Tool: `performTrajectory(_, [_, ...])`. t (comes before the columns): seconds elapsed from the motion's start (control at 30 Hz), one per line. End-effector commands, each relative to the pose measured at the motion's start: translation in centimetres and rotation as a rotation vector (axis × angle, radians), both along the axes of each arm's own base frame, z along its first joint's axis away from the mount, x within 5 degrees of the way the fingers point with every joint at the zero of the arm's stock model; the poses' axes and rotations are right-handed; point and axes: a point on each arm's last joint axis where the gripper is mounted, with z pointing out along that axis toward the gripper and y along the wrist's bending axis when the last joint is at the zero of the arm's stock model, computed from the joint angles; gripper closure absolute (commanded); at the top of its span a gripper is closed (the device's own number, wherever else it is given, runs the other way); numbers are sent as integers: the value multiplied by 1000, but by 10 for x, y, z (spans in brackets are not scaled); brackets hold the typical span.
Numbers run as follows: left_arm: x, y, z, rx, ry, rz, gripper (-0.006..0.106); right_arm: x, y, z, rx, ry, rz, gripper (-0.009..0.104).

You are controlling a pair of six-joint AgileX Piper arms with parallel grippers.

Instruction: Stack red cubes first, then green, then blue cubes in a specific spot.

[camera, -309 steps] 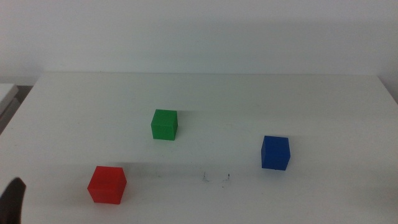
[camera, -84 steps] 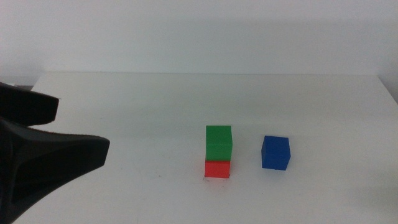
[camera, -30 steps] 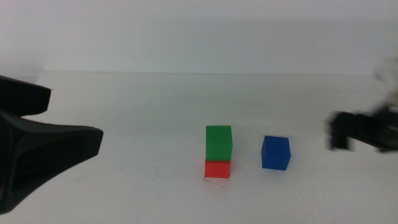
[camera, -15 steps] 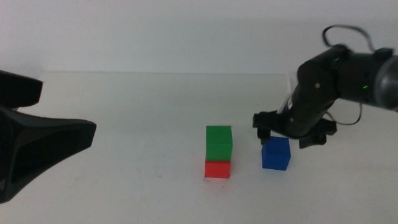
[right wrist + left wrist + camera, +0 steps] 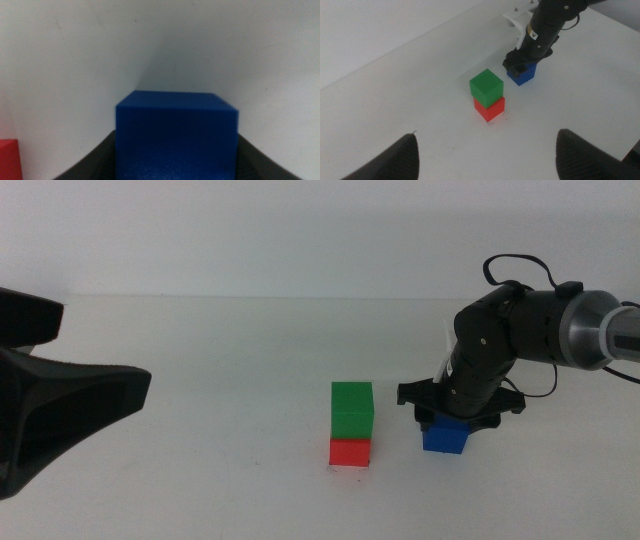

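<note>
Right hand point(image 5: 452, 420) down over the blue cube point(image 5: 443, 436), jaws apart and straddling it on either side, dark jaw tips showing low at both flanks of the cube in the right wrist view point(image 5: 175, 135); not yet clamped as far as can be judged, with the cube sitting flat on the white desk point(image 5: 200, 360). From the left wrist view, the same right hand point(image 5: 520, 64) covering the top of the blue cube point(image 5: 523, 74), the arm reaching in from the desk's right side. Just beside that cube, close but not touching, the stack in progress: green cube point(image 5: 351, 410) squarely on top of the red cube point(image 5: 349, 451), edges roughly lined up, red one resting on the desk. Left hand point(image 5: 60, 400) parked at the left side of the desk, well apart from the cubes, jaws spread wide, holding nothing. Two of the three layers in place, then: red at the bottom, green on it. Left to do, by all appearances: close on the blue cube, lift it clear, carry it sideways over the green one and set it down square on top without nudging the two below.
</note>
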Motion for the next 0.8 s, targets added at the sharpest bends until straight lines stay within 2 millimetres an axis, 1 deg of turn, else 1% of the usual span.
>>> performTrajectory(0.0, [1,0,0,-8,-11,2,7,-1,0,13,-3,-27,3,59])
performTrajectory(0.07, [1,0,0,-8,-11,2,7,-7,0,35,1,-66,7,63])
performTrajectory(0.17, [1,0,0,-8,-11,2,7,-20,8,77,-43,-112,15,64])
performTrajectory(0.23, [1,0,0,-8,-11,2,7,-27,19,103,-77,-134,21,64])
performTrajectory(0.3, [1,0,0,-8,-11,2,7,-33,34,122,-76,-156,41,64])
performTrajectory(0.37, [1,0,0,-8,-11,2,7,-38,51,137,-51,-183,72,64])
performTrajectory(0.43, [1,0,0,-8,-11,2,7,-44,67,146,-40,-194,91,64])
performTrajectory(0.57, [1,0,0,-8,-11,2,7,-47,89,146,-51,-196,115,64])
performTrajectory(0.67, [1,0,0,-8,-11,2,7,-45,99,140,-49,-196,125,64])
performTrajectory(0.77, [1,0,0,-8,-11,2,7,-44,107,129,-59,-184,142,64])
